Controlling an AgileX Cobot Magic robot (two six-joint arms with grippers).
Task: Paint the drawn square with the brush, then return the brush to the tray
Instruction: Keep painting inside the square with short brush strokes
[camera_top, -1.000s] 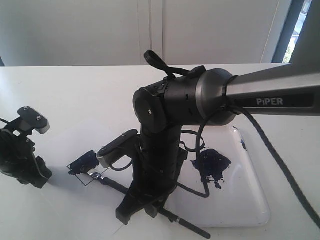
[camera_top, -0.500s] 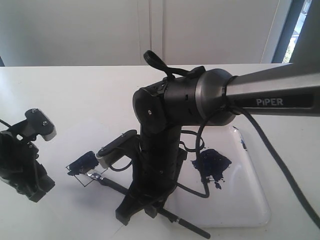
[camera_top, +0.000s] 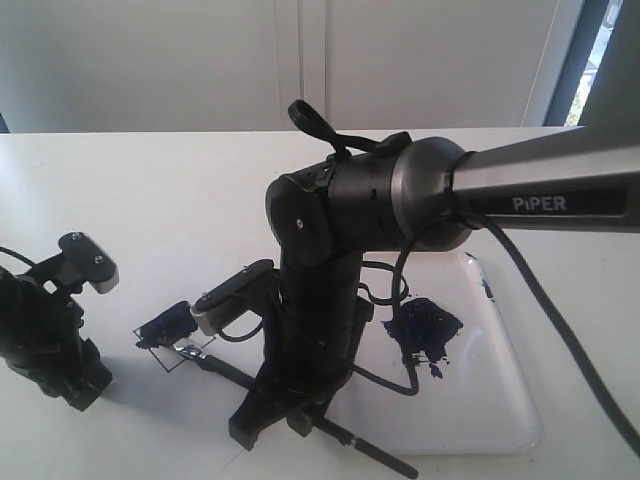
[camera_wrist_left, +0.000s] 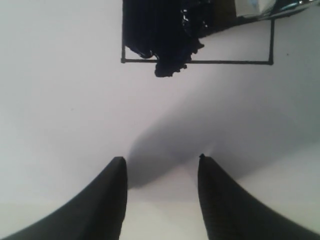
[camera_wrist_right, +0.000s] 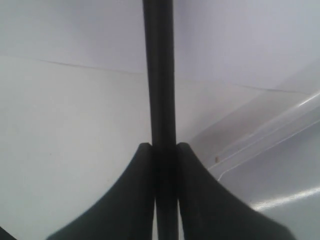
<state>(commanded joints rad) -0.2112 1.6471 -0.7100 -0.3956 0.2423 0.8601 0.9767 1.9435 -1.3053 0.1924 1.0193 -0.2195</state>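
From the outside camera, the big black right gripper (camera_top: 278, 412) pinches the long thin black-handled paintbrush (camera_top: 228, 369) part way along its stick. The stick lies low and slanted. Its silver end and blue hairs point at the small black-lined drawn square (camera_top: 168, 334) on the white table top (camera_top: 150, 180). Dark blue fills the part of the square under the brush tip. The part by the silver end looks bare, so I think the next strokes must go there. The shiny white tray with a raised rim (camera_top: 505, 410) sits on the other side of the right arm, with a dark blue paint blob (camera_top: 424, 328) in it. The left gripper (camera_top: 80, 385) stands beside the square and holds nothing

From the left wrist camera, its two dark fingers (camera_wrist_left: 107, 200) are spread wide with nothing between them. The half-blue square lies straight ahead of them

From the right wrist camera, the two fingers (camera_wrist_right: 135, 190) press tight on the black stick, which runs straight out ahead. The tray rim is off to one side
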